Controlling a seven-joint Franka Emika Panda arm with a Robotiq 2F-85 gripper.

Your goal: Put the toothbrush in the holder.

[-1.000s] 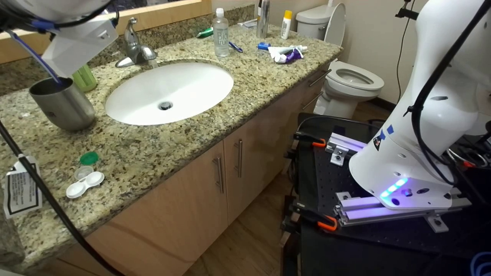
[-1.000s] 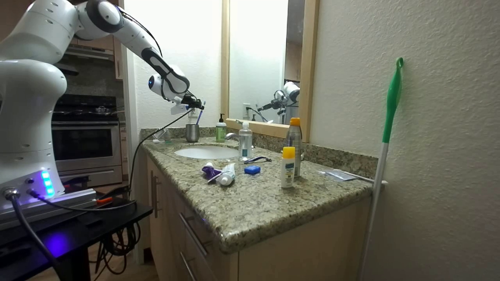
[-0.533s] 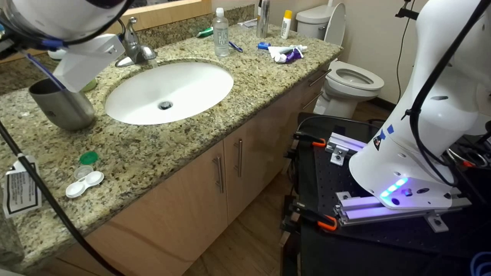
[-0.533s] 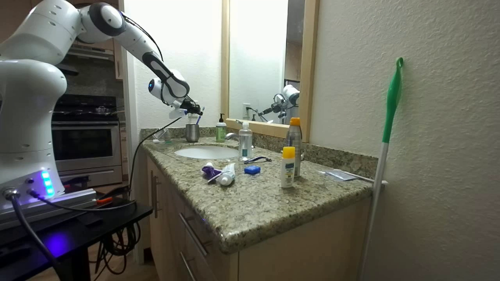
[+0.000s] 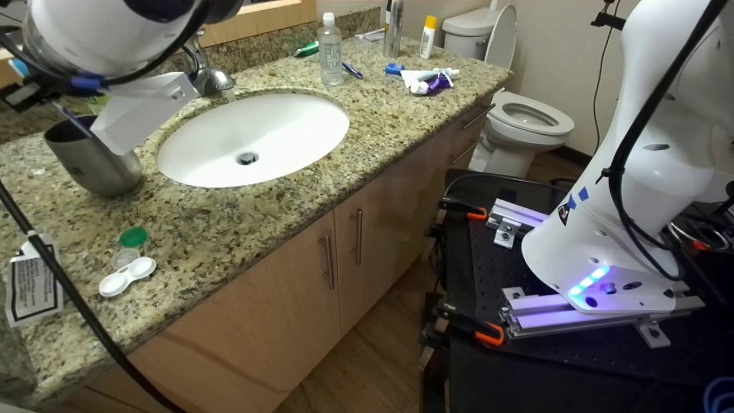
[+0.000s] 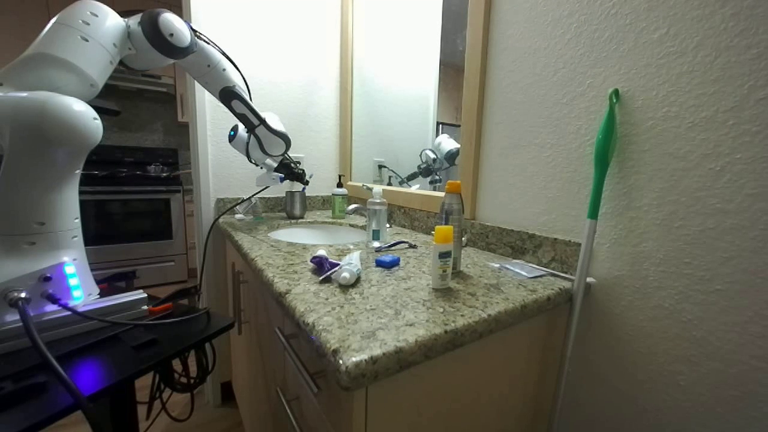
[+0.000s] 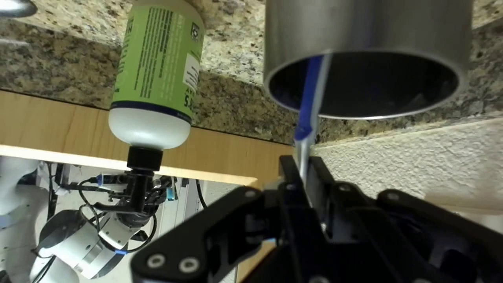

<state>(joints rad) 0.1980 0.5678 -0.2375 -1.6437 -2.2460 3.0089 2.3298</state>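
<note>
Toothbrush (image 7: 308, 110) slants into holder (image 7: 367, 29) on speckled bathroom counter (image 6: 396, 318).

Toothbrush (image 5: 73, 120) slanting into the holder (image 5: 100, 163)

In an exterior view: lower end out of sight behind the holder's near rim, upper part running up to the black gripper (image 5: 22, 94) at far left; finger state unreadable. White box (image 5: 143, 110) under the arm (image 5: 117, 34) hides part of the rim. Sink (image 5: 200, 163) just beside. Green disc (image 5: 133, 236), clear disc (image 5: 124, 258), white lens case (image 5: 128, 276) close together on the counter (image 5: 241, 223). Clear bottle (image 5: 331, 57) beyond the sink, tubes (image 5: 440, 83) further along.
</note>
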